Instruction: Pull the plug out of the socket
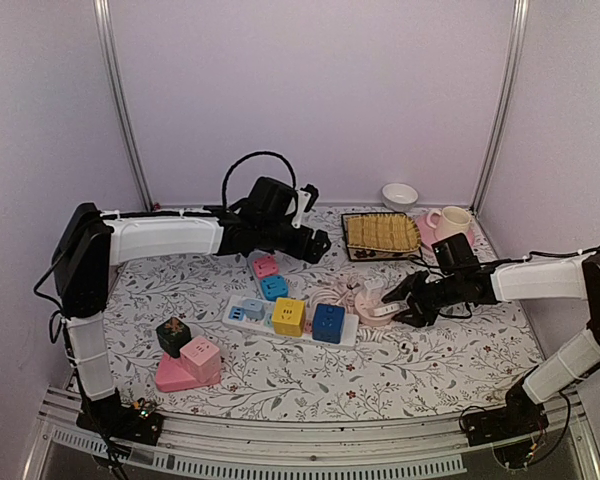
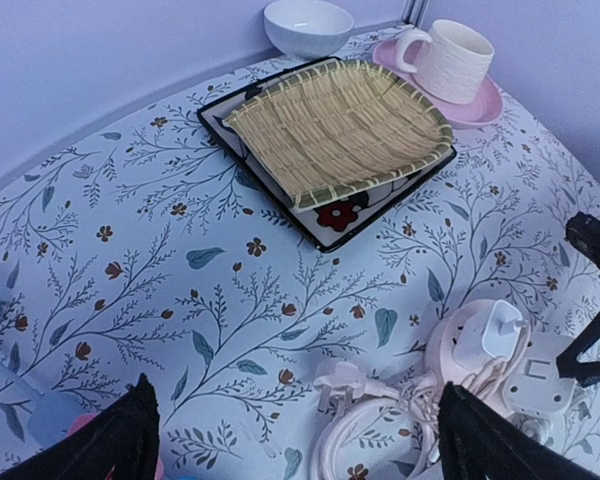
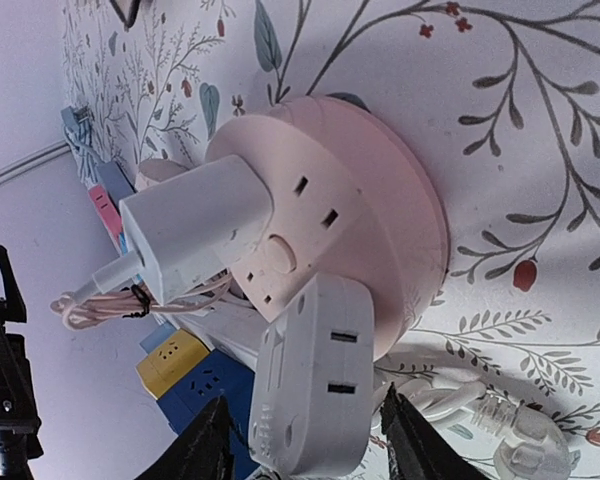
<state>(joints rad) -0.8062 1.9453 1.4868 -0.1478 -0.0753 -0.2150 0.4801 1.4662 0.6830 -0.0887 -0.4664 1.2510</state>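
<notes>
The right tool is sitting open low over the bench. Its two fingers are lying either side of a white two-slot block that is plugged into the face of the round pink socket. It is gripping nothing that I can make out (there looks to be a sliver of gap on each side). Another plug, a white one with a thin cable trailing off it, is sitting pushed into the socket's face, just beyond that block. The left tool is hanging wide open and empty above the bench, apart from the socket.

To my eye this is the approach step, with no hold on the plug yet. The next move is calling for the right tool to close on the block's body and draw straight out along the pins. The light socket will likely be needing a hold-down.
</notes>
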